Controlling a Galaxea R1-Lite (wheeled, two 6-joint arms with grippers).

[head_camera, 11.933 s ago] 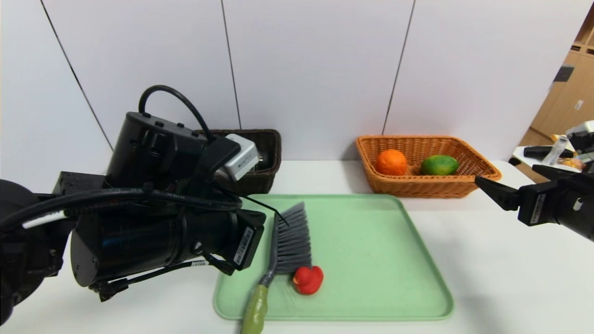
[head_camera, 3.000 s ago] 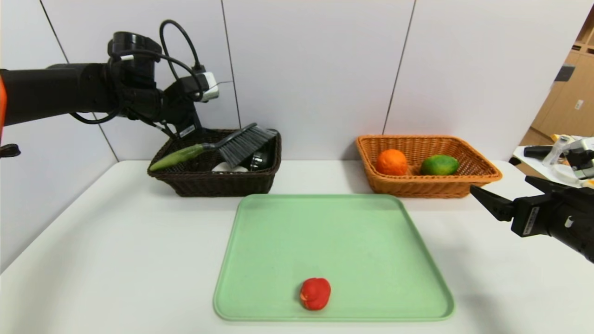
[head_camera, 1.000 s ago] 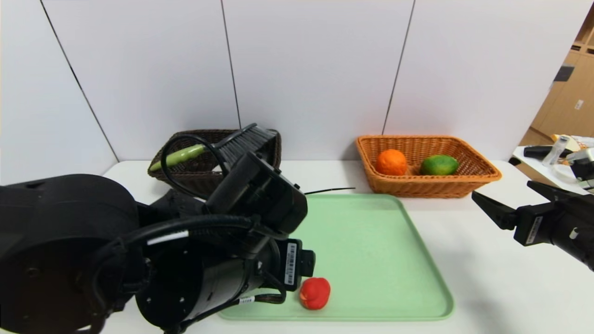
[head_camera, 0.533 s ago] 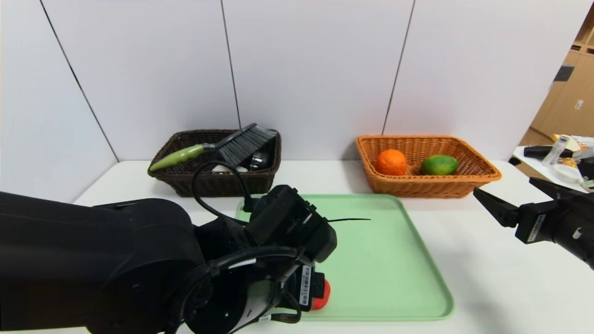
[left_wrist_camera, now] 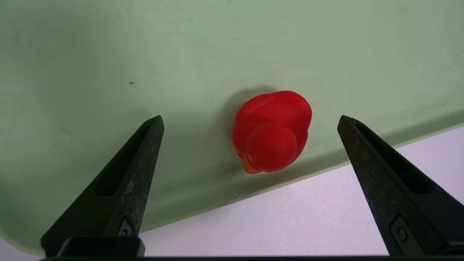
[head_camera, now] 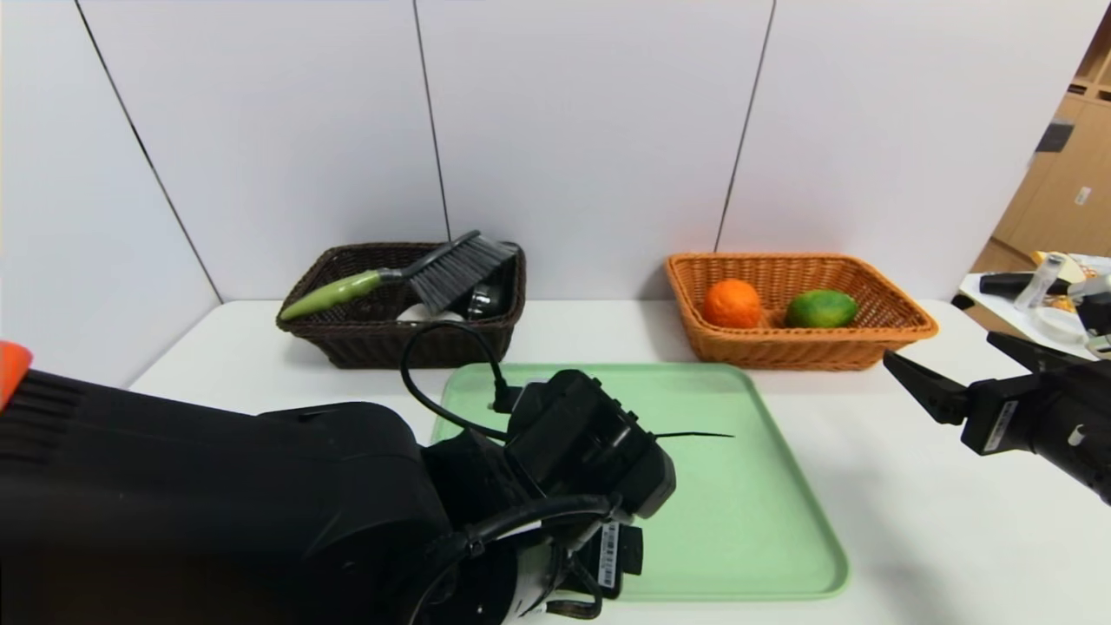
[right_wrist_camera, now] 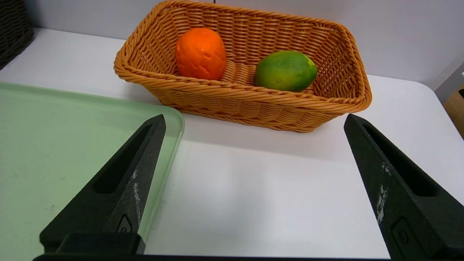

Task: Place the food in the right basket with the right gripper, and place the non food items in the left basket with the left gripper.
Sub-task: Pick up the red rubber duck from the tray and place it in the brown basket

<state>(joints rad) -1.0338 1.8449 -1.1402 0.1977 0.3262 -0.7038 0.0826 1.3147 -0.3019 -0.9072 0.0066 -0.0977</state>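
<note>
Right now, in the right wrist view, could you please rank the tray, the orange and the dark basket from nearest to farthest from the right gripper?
1. Green tray: beside the open right gripper.
2. Orange: farther off, inside the tan basket.
3. Dark basket: farthest, at the far corner of the table.

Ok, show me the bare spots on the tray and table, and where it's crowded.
Free: most of the tray, right of the left hand; the table strip between tray and orange basket, under the open right hand.
Crowded: the tray's near edge, where the open left hand straddles the red toy; the dark basket, brush on top.
</note>
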